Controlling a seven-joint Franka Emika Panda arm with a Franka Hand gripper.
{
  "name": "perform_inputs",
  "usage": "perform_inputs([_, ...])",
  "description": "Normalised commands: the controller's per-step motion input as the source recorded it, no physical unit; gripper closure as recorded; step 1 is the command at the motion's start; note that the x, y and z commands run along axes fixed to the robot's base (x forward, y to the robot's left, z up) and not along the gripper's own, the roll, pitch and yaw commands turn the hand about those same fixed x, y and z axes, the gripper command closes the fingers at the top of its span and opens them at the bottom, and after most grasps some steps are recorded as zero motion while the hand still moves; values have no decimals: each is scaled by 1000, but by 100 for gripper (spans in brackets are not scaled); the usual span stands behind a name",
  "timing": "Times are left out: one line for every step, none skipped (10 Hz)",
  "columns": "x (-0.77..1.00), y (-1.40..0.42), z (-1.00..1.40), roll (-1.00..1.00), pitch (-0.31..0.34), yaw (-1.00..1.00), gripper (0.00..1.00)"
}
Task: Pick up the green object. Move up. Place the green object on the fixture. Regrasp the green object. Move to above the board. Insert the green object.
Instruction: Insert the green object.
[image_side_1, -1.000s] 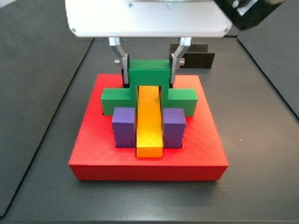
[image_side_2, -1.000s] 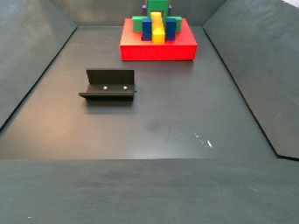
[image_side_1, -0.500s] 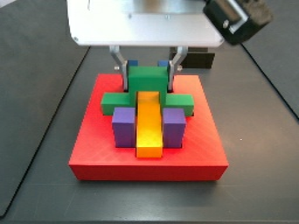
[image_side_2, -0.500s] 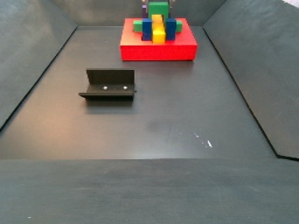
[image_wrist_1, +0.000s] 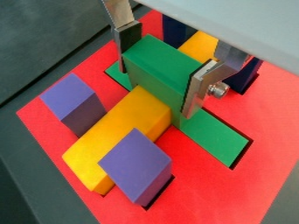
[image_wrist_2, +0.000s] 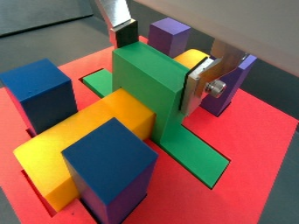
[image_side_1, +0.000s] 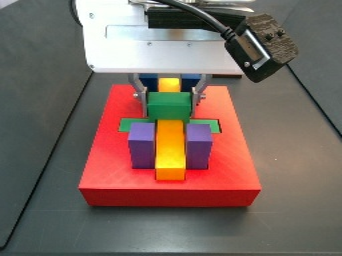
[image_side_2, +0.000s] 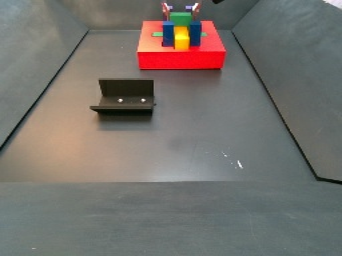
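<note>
The green object stands in the red board, its lower part sunk in the cross slot and straddling the middle of the yellow bar. My gripper is shut on its upper end: in both wrist views one silver finger presses each side face. In a side view the gripper hangs low over the back of the board, with the green object between the fingers. The dark fixture stands alone on the floor, well away from the board.
Two purple blocks flank the yellow bar at the board's front, and two blue blocks stand beside it at the back. Dark sloping walls ring the floor. The arm's white body and a cabled camera hang over the board.
My gripper has come down with the green object, which has dropped from above the board into the slot over the yellow bar.
</note>
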Motion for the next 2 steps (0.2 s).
perform_inputs([0,-71,-343,166,-4,0,100])
perform_inputs([0,0,0,1,0,0,100])
